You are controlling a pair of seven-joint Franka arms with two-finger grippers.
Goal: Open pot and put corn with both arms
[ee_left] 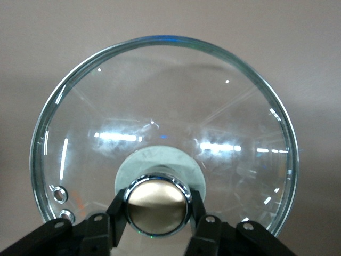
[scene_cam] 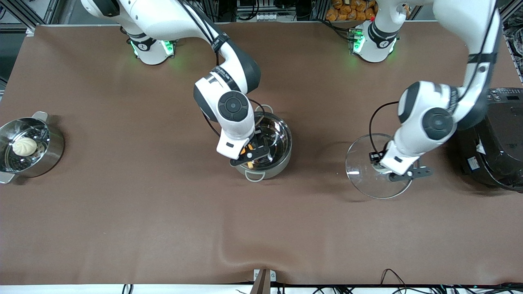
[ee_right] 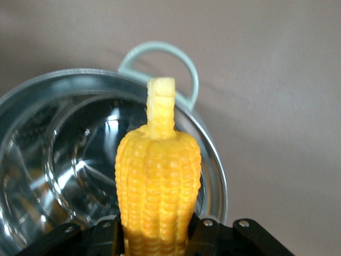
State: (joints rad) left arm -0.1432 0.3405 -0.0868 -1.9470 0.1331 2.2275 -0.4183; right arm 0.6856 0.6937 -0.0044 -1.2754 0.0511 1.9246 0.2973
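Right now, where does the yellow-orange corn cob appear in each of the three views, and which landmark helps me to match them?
Front view: the yellow-orange corn cob is mostly hidden, held by the right gripper over the round shiny steel pot.
Left wrist view: not in it; only the clear glass lid shows.
Right wrist view: central, stub end away from the camera.
Shared landmark: the pot's loop handle.

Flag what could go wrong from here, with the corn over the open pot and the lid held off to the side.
The right end effector holds the corn over the pot near its rim; released there, the cob could catch the rim and tip out. The left end effector grips only the round knob of the glass lid, so the lid might slip or swing.
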